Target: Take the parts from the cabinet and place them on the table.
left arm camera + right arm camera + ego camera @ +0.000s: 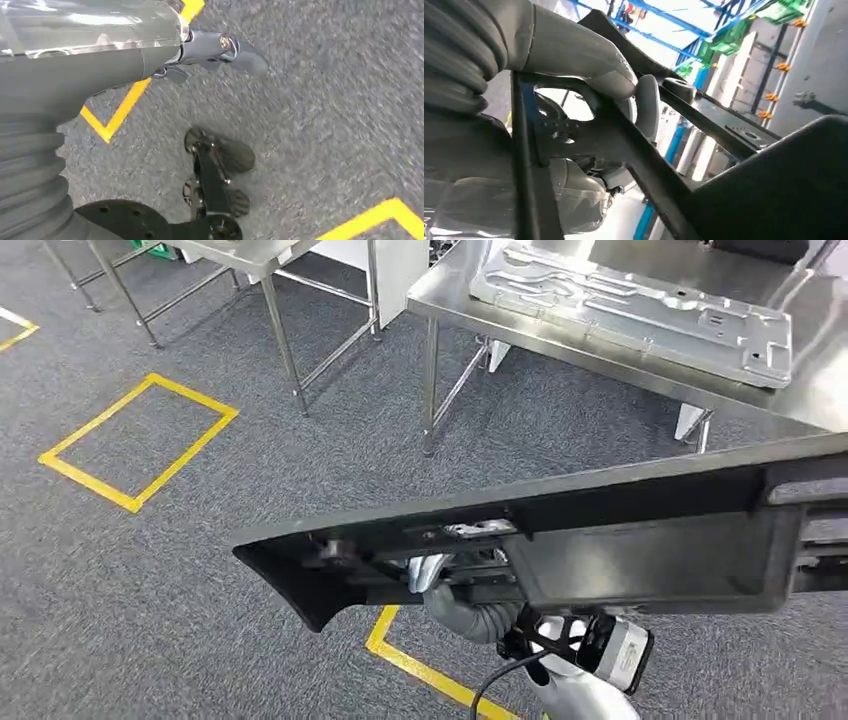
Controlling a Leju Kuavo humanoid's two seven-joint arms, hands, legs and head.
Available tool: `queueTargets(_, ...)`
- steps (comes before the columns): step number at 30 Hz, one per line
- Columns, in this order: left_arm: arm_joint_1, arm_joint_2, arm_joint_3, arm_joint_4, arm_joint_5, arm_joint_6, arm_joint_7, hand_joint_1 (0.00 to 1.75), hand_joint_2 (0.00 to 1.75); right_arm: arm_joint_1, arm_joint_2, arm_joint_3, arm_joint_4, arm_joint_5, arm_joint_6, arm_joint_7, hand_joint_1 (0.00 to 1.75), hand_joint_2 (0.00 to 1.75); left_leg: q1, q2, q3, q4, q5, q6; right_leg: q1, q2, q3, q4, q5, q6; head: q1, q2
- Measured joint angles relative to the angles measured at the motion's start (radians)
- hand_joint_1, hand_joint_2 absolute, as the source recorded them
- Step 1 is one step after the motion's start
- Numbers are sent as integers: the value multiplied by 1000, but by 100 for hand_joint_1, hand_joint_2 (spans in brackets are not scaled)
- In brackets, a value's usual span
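Spanning the head view, a long black moulded part [560, 540] lies directly over the right hand [624, 95], whose thick thumb and fingers clasp one of its ribs from beneath. Left hand [220, 50] points at grey carpet; it is open and empty. Beyond, a steel table [820, 370] carries a stamped metal panel [640, 305].
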Motion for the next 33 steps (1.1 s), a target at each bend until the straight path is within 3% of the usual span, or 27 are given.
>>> queueTargets(1, -2, 1, 0, 0, 0, 0, 0, 0, 175, -1, -1, -1, 0, 0, -1, -1, 175, 175, -1, 12, 3, -4, 3, 6, 3, -58, -7, 20, -15, 4, 1, 0)
queueTargets(2, 0, 1, 0, 0, -2, 1, 0, 0, 175, -3, -2, -1, 0, 0, -3, 0, 175, 175, -3, 23, 4, -6, 3, 13, 4, -96, -35, 76, -49, 7, 0, 0)
queueTargets(4, 5, 2, 0, 0, -3, 2, 3, 0, 175, 0, -2, -1, 0, -1, -4, 0, 175, 175, -8, 49, 3, -5, 1, 17, 1, -119, -111, 227, -116, 11, 0, 0)
queueTargets(5, 7, 2, 0, 0, -2, 1, 5, 0, 175, 5, -3, -1, 0, -3, -5, -1, 175, 175, -9, 63, 2, -5, -1, 18, 1, -122, -141, 285, -132, 12, 0, 0)
queueTargets(6, 7, 3, 0, 0, -1, -1, 6, 0, 175, 10, -4, -2, 0, -3, -6, -1, 175, 175, -10, 75, 3, -5, -1, 19, 1, -124, -150, 302, -126, 12, 0, 0)
queueTargets(7, 5, 3, 0, 0, 0, -3, 7, 0, 175, 13, -5, -2, 0, -3, -6, -1, 175, 175, -11, 87, 4, -5, -3, 19, 1, -127, -136, 271, -99, 10, 0, 0)
queueTargets(9, 3, 3, 0, 0, 0, -5, 8, 0, 175, 13, -5, -3, -1, -4, -6, -1, 175, 175, -14, 109, 11, -6, -7, 15, 5, -147, -42, 98, -14, -2, 0, 0)
queueTargets(10, 2, 2, 0, 0, 0, -7, 8, 0, 175, 12, -5, -3, -2, -6, -5, -1, 175, 175, -15, 117, 16, -6, -9, 12, 12, -190, 4, 20, 7, -14, 0, 0)
queueTargets(11, 2, 2, 0, 0, 1, -10, 8, 0, 175, 11, -5, -4, -3, -8, -3, -1, 175, 175, -23, 124, 16, -3, -15, 4, 26, -218, 11, -3, -7, -20, 0, 0)
queueTargets(14, 0, 2, 1, 0, 0, -12, 11, 0, 175, 15, -5, -10, -4, -12, 2, -3, 175, 175, -21, 156, 27, -13, -17, -8, 27, -177, 4, -4, -4, -28, 0, 0)
queueTargets(15, -3, 2, 1, 0, 0, -15, 11, 0, 175, 15, -5, -13, -5, -13, 2, -3, 175, 175, -25, 166, 33, -14, -21, -16, 19, -163, 11, -17, 3, -36, 0, 0)
queueTargets(16, -5, 3, 1, 0, -1, -16, 11, 0, 175, 17, -5, -14, -5, -13, 2, -3, 175, 175, -18, 124, 31, -1, -31, -21, 13, -155, 17, -24, 8, -38, 0, 0)
queueTargets(17, -4, 3, 0, 0, -2, -17, 10, 0, 175, 15, -5, -17, -4, -14, 2, -3, 175, 175, -18, 83, 11, 42, -62, -23, 10, -145, 18, -25, 10, -44, 0, 0)
queueTargets(18, -1, 3, 0, 0, -3, -21, 11, 0, 175, 16, -5, -18, -4, -16, 2, -3, 175, 175, -16, 62, -23, 114, -102, -25, 10, -135, 18, -25, 10, -47, 0, 0)
queueTargets(19, 1, 3, 0, 0, -6, -21, 11, 0, 175, 19, -5, -20, -4, -18, 2, -3, 175, 175, -16, 53, -66, 202, -141, -27, 11, -121, 17, -25, 10, -48, 0, 0)
queueTargets(20, 4, 3, 0, 0, -6, -22, 11, 0, 175, 23, -5, -23, -3, -18, 2, -2, 175, 175, -16, 49, -102, 272, -163, -29, 11, -108, 17, -24, 10, -48, 0, 0)
queueTargets(21, 6, 3, 0, 0, -6, -24, 11, 0, 175, 25, -5, -24, -3, -19, 2, -1, 175, 175, -16, 48, -124, 305, -158, -31, 11, -92, 18, -24, 9, -48, 0, 0)
queueTargets(22, 6, 3, 0, 0, -6, -25, 11, 0, 175, 27, -5, -25, -2, -19, 2, 0, 175, 175, -16, 48, -119, 282, -129, -31, 11, -78, 19, -23, 9, -48, 0, 0)
queueTargets(24, 4, 3, 0, 0, -6, -34, 5, 0, 175, 27, -5, -27, -2, -17, 2, -1, 175, 175, -13, 35, -56, 126, -28, -27, 10, -49, 22, -18, 6, -43, 0, 0)
queueTargets(25, 4, 4, 0, 0, -6, -36, 3, 0, 175, 27, -5, -27, -2, -15, 2, -1, 175, 175, -9, 7, -20, 41, 14, -24, 9, -36, 22, -14, 3, -39, 0, 0)
queueTargets(26, 4, 5, 0, 0, -6, -38, 1, 0, 175, 28, -5, -28, -2, -14, 2, -1, 175, 175, -7, -42, -8, 12, 1, -17, 12, -27, 18, -9, 0, -33, 0, 0)
queueTargets(28, 3, 5, 0, 0, -6, -45, -3, 0, 175, 33, -5, -30, -4, -8, 1, 0, 175, 175, -9, -31, -4, 1, 0, -13, 7, -7, 6, -5, 4, -22, 0, 0)
queueTargets(30, -3, 5, 0, 0, -2, -51, -7, 0, 175, 43, -5, -35, -5, -2, 1, 0, 175, 175, -7, -12, -2, -4, 4, 0, 8, 13, 4, -10, 9, -7, 0, 0)
queueTargets(31, -6, 3, 0, 0, -2, -55, -8, 0, 175, 46, -5, -37, -7, 0, 2, 0, 175, 175, -1, 4, 2, -12, 9, 8, 7, -16, 2, 1, 0, -5, 0, 0)
queueTargets(32, -6, 4, 0, 0, -2, -56, -11, 0, 175, 44, -5, -40, -10, 0, 2, -1, 175, 175, -3, 13, 5, -15, 9, 16, 13, -73, -13, 34, -24, 1, 1, 0)
queueTargets(33, -4, 4, 0, 0, -1, -59, -12, 0, 175, 43, -5, -40, -10, 0, 2, -2, 175, 175, -5, 26, 5, -15, 8, 20, 12, -103, -46, 98, -61, 6, 0, 0)
